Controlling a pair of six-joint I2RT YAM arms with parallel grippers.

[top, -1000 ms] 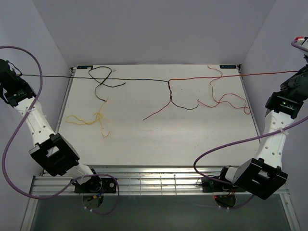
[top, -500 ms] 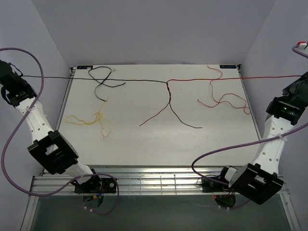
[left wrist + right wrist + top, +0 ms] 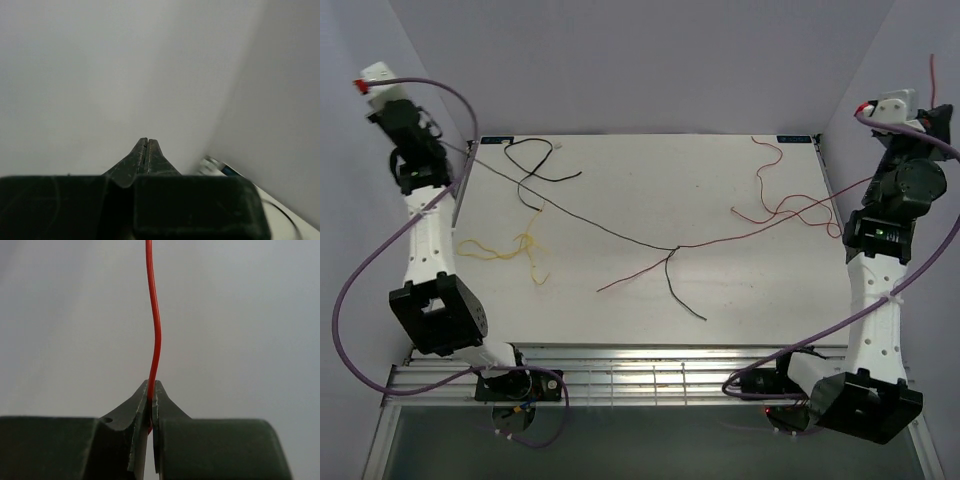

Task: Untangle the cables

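Up at the left, the left gripper (image 3: 146, 143) sits high beside the table (image 3: 770, 300), its fingers pinched fully together. The black cable (image 3: 620, 236) climbs slack to it from a knot (image 3: 670, 249) near mid-table. A yellow cable (image 3: 505, 250) lies bunched on the table's left, with a black loop (image 3: 558, 180) behind it. Two loose ends (image 3: 685, 302) trail nearward from the knot. The red cable (image 3: 158, 335) rises rightward to the right gripper (image 3: 151, 387), which is clamped on it with the tip sticking up past the fingers. The far-corner labels (image 3: 495, 139) are too small to read.

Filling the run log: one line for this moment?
left jaws shut on black cable | right jaws shut on red cable | tangle not undone
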